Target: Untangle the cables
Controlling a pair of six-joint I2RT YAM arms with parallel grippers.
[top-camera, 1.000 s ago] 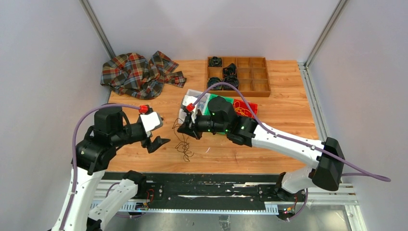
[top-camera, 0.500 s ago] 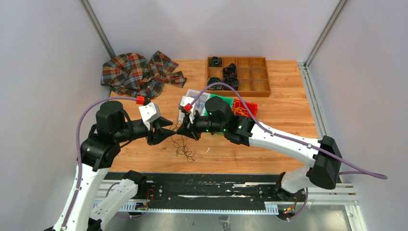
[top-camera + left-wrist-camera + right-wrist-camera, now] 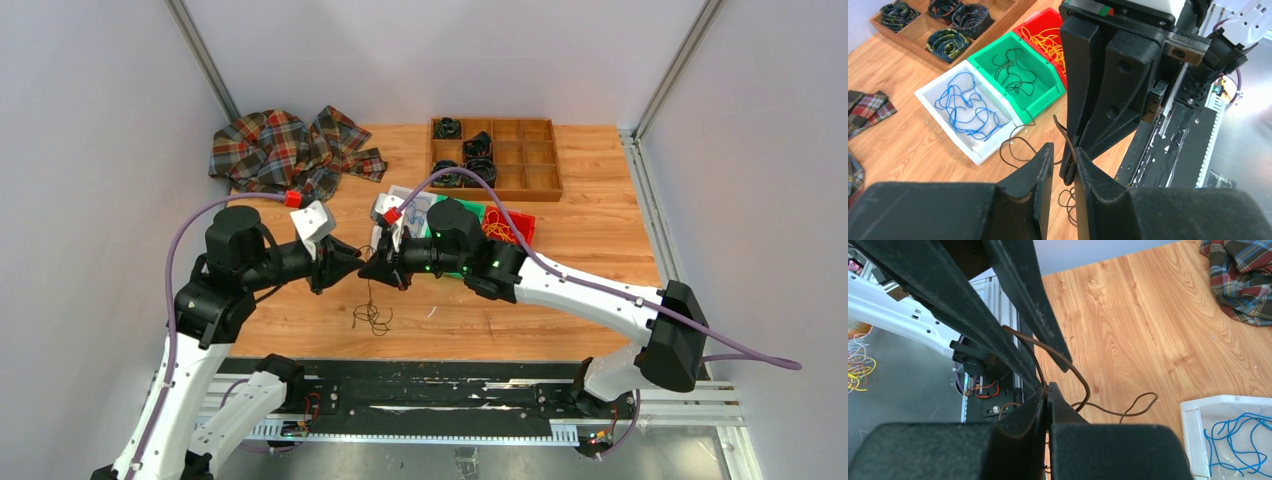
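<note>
The cables here are thin dark brown strands. One strand hangs from my right gripper [image 3: 373,268] down to a small tangled clump [image 3: 372,318] on the wooden table. In the right wrist view the right gripper [image 3: 1048,386] is shut on that strand [image 3: 1075,371] at its tips. My left gripper [image 3: 351,262] meets it tip to tip from the left. In the left wrist view the left gripper [image 3: 1063,151] has a narrow gap between its fingers. A loop of the strand [image 3: 1071,162] lies in that gap against the right-hand finger, not pinched.
Behind the grippers stand a white bin [image 3: 945,117] with blue cables, a green bin [image 3: 1050,82] with black ones and a red bin [image 3: 1034,26] with yellow-orange ones. A wooden tray [image 3: 528,155] holds black coils at the back. A plaid cloth [image 3: 285,155] lies back left.
My left arm has moved only slightly, and its jaws have narrowed from wide open. The hanging clump has shifted slightly left. The right gripper stays shut.
</note>
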